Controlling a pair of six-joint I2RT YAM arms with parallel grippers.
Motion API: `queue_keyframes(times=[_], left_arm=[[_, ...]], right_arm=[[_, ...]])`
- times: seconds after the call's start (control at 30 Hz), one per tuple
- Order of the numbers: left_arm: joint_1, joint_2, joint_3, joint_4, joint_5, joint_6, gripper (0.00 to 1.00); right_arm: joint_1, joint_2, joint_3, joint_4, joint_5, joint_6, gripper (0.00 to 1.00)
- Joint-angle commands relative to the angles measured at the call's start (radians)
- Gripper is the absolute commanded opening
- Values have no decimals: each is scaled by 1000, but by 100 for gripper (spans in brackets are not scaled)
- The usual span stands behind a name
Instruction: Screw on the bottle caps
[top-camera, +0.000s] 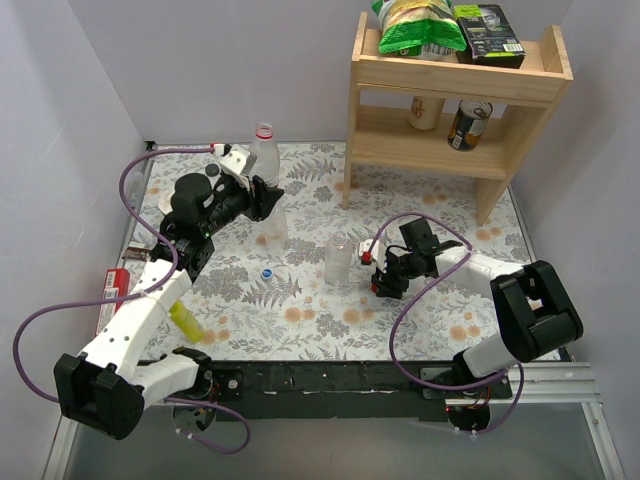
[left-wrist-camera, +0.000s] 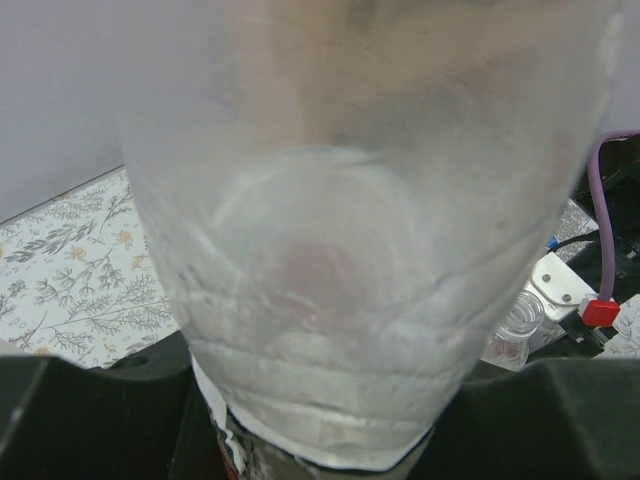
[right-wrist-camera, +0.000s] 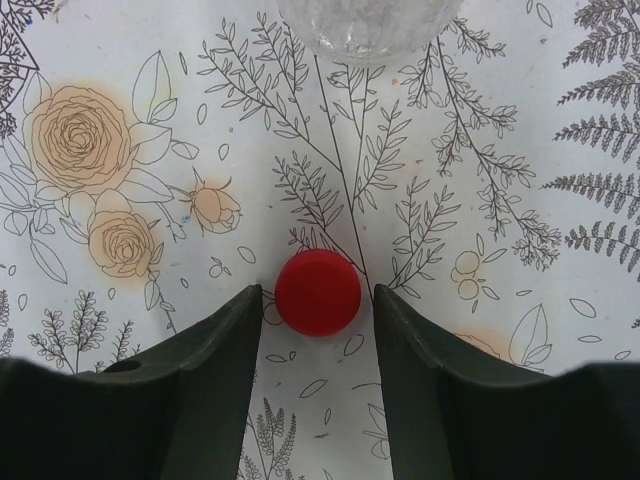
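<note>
My left gripper (top-camera: 258, 197) is shut on a tall clear bottle (top-camera: 268, 170) with a red neck ring and holds it upright by its middle. That bottle fills the left wrist view (left-wrist-camera: 370, 250). A second clear open bottle (top-camera: 338, 260) stands mid-table, and its base shows at the top of the right wrist view (right-wrist-camera: 365, 25). My right gripper (right-wrist-camera: 318, 300) is open and points down at the table, with a red cap (right-wrist-camera: 318, 292) lying flat between its fingertips, untouched. A blue cap (top-camera: 266, 272) lies on the cloth left of the standing bottle. The right gripper (top-camera: 383, 283) partly hides the red cap in the top view.
A wooden shelf (top-camera: 450, 150) with packets and cans stands at the back right. A small yellow bottle (top-camera: 185, 320) lies by the left arm, and a red item (top-camera: 115, 285) sits at the left edge. Purple cables loop around both arms.
</note>
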Motion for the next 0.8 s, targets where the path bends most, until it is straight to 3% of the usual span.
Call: queue_keyframes(times=[0.0,0.17,0.37,0.57,0.63,0.77], left_arm=[[6,-2,-7,16,16,-9,3],[6,0,-11,16,19,-8,3],[6,0,-23,16,57,8,2],[6,-23,-65,16,351,61,0],[5,-32,-97,16,492,81,0],[-52,-86,-210,16,523,71,0]], right_arm=[[8,37,7,-18,21,33,54],[12,40,0,-15,26,28,50],[14,3,8,-33,42,33,37],[-59,-207,106,-365,108,-2,34],[-89,-273,239,-533,102,17,34],[-103,-328,482,-722,-11,36,33]])
